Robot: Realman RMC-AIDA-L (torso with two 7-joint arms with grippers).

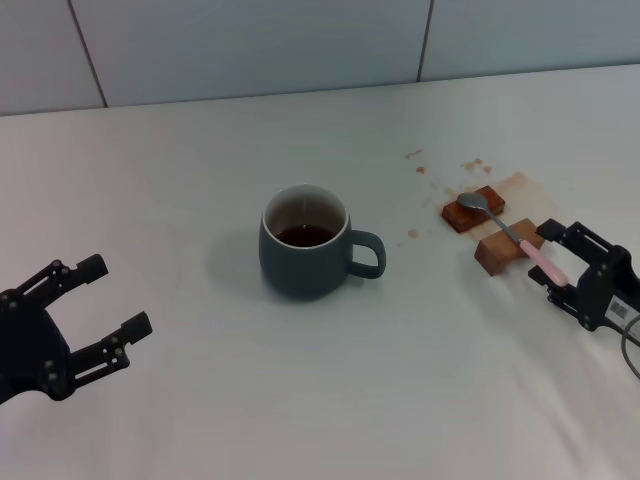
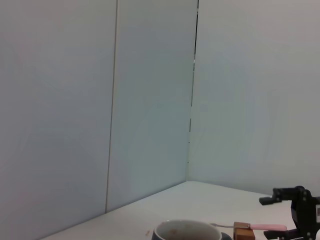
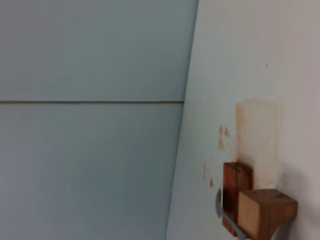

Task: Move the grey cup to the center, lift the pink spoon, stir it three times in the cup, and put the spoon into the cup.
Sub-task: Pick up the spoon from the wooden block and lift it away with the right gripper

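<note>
The grey cup (image 1: pixel 303 256) stands upright near the middle of the table, handle toward the right, with brown liquid inside. Its rim also shows in the left wrist view (image 2: pixel 190 230). The pink spoon (image 1: pixel 512 233) lies across two brown wooden blocks, silver bowl on the far block and pink handle past the near one. It also shows in the left wrist view (image 2: pixel 269 227), and its bowl in the right wrist view (image 3: pixel 219 206). My right gripper (image 1: pixel 553 264) is open, a finger on either side of the pink handle's end. My left gripper (image 1: pixel 118 296) is open and empty, low at the left, well away from the cup.
The two wooden blocks (image 1: pixel 472 213) (image 1: pixel 505 247) sit on a brown spill stain (image 1: pixel 515 182), with small brown drops (image 1: pixel 414 155) nearby. They also show in the right wrist view (image 3: pixel 262 211). A tiled wall (image 1: pixel 300 40) runs behind the white table.
</note>
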